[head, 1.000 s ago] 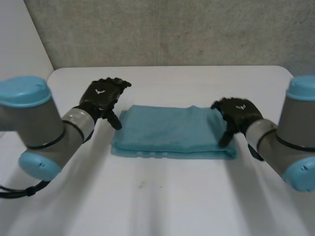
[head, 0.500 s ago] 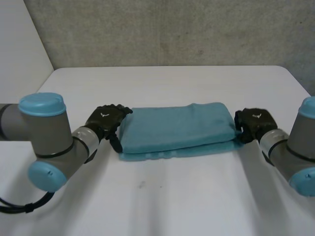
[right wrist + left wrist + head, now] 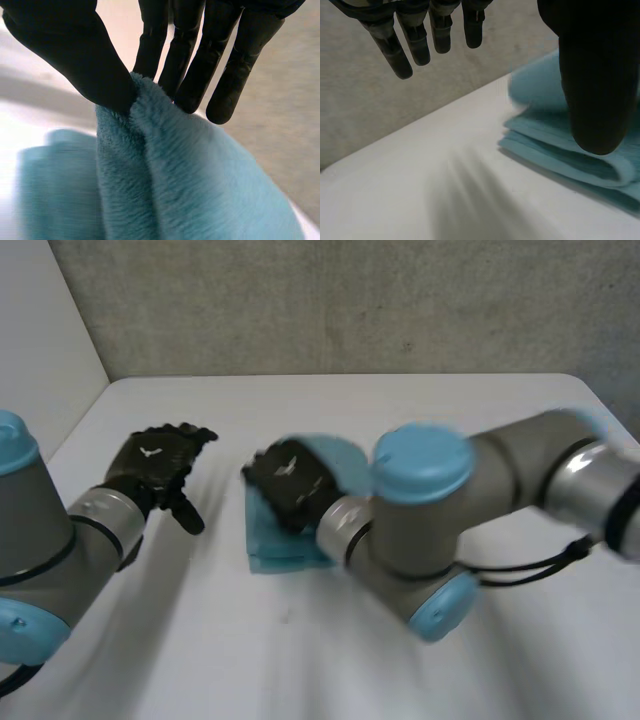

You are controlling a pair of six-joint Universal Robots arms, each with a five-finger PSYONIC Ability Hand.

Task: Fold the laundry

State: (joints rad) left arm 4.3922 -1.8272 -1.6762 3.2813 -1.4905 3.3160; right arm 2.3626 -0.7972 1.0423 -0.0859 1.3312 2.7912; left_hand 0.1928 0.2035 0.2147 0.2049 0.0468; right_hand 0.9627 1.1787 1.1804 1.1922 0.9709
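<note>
- Head view: the teal towel [image 3: 283, 552] lies in a folded stack near the middle of the white table [image 3: 400, 410]; the right arm [image 3: 450, 510] reaches across it, with the right hand [image 3: 290, 485] over the stack's left end
- Right wrist view: the right hand [image 3: 65, 45] is clamped on the towel [image 3: 200, 190]; its thumb and straight fingers pinch a thick ridge of the cloth, and the rest hangs below
- Left wrist view: the left hand [image 3: 592, 75] has its fingers straight and spread and holds nothing; the layered edge of the towel [image 3: 560, 150] lies on the table just beside its thumb
- In the head view the left hand [image 3: 155, 465] sits apart from the cloth, towards the table's left side
- The step appears to be a fold of the right end over onto the left end
- Risk: the pinch takes only a ridge of plush cloth; it could slip out and drop short of the edge
- Risk: nothing pins the stack; drag from the lifted layer could pull the lower layers askew
- Risk: the arm hides much of the cloth from above; a crooked edge may go unnoticed
</note>
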